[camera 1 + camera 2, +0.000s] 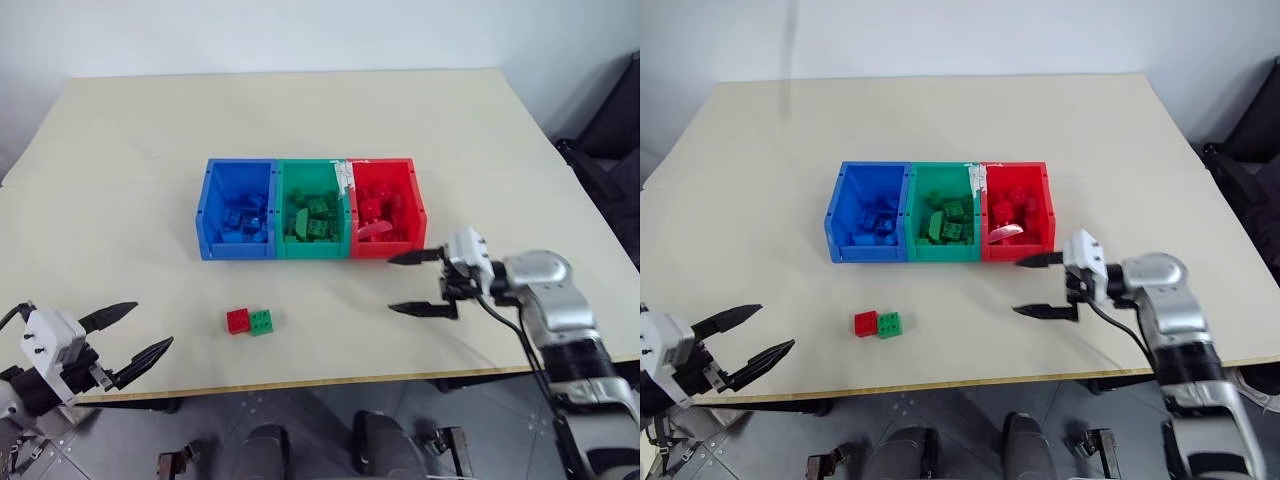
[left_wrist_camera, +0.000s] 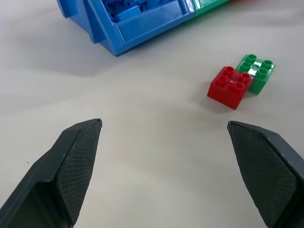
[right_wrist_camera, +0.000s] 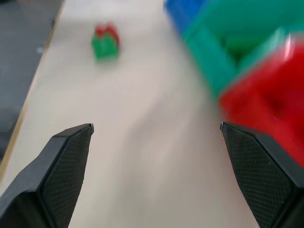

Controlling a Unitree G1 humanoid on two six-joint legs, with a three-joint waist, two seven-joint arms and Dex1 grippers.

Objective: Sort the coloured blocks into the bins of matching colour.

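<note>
I take the row of three joined bins as my landmark: blue bin (image 1: 237,210), green bin (image 1: 313,208) and red bin (image 1: 383,206), side by side with the row's long axis running left to right across the pale surface (image 1: 300,110). They are open-topped boxes of smooth, glossy plastic with straight walls, and each holds a heap of studded bricks of its own colour.

Two square bricks lie loose on the surface, well apart from the bins on the near side, roughly in front of the blue bin's right half. The red brick (image 1: 238,320) and the green brick (image 1: 261,322) touch side to side, studs up, the pair lined up about parallel to the bin row, red to the left.

My left hand (image 1: 132,334) hangs at the near edge of the surface, far to the left of the bins, its two black textured fingers spread wide and pointing towards the pair, with nothing between them. My right hand (image 1: 414,283) sits just off the red bin's near right corner, fingers wide apart and empty, pointing left.

Bare surface lies open all round the two bricks and between them and the bins.
</note>
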